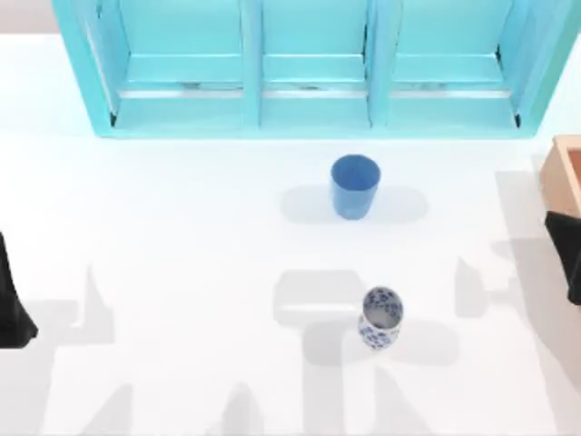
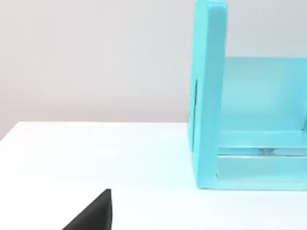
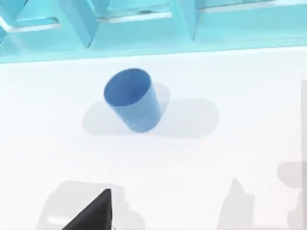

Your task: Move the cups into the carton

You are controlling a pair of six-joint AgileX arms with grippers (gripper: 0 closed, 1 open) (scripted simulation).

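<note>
The plain blue cup (image 1: 354, 186) stands upright on the white table, a little right of the middle and in front of the shelf unit. In the right wrist view the blue cup (image 3: 132, 99) sits ahead of my right gripper, well apart from it. The white cup with a blue floral pattern (image 1: 379, 318) stands upright nearer the front, almost in line with the blue one. A corner of the tan carton (image 1: 565, 173) shows at the table's right edge. My right arm (image 1: 567, 259) sits just in front of the carton. My left arm (image 1: 11, 304) is parked at the left edge.
A large light-blue shelf unit (image 1: 309, 68) spans the back of the table; its end wall (image 2: 208, 96) stands ahead of the left wrist camera. White table surface lies between the cups and both arms.
</note>
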